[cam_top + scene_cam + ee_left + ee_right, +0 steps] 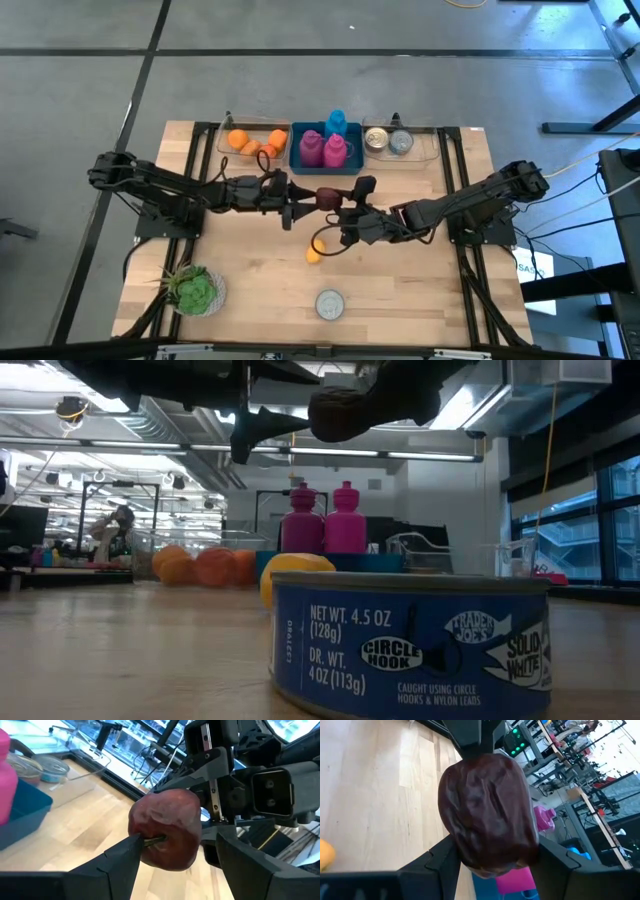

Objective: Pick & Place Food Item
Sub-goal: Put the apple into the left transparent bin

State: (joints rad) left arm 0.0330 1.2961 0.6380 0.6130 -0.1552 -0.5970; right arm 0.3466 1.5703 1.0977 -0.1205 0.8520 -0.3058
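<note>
Apple (329,197), dark red and wrinkled, hangs in the air above the middle of the table, and only your right gripper appears to be closed on it. Your left gripper (172,851) is still open, nearing it at the stem end, while your right gripper (490,857) clamps its sides from the other direction. This looks like a handover between arms, so the pick is done and the placing is left. Behind it, along the far edge, sit a clear tray of oranges (250,141), a blue bin (298,158) with pink bottles (322,150), and a clear tray of cans (425,152). A small orange fruit (314,254) lies on the wood below. At the near edge a tuna can (410,648) reads "NET WT. 4.5 OZ (128g)", "CIRCLE HOOK", "TRADER JOE'S" and "SOLID WHITE".
</note>
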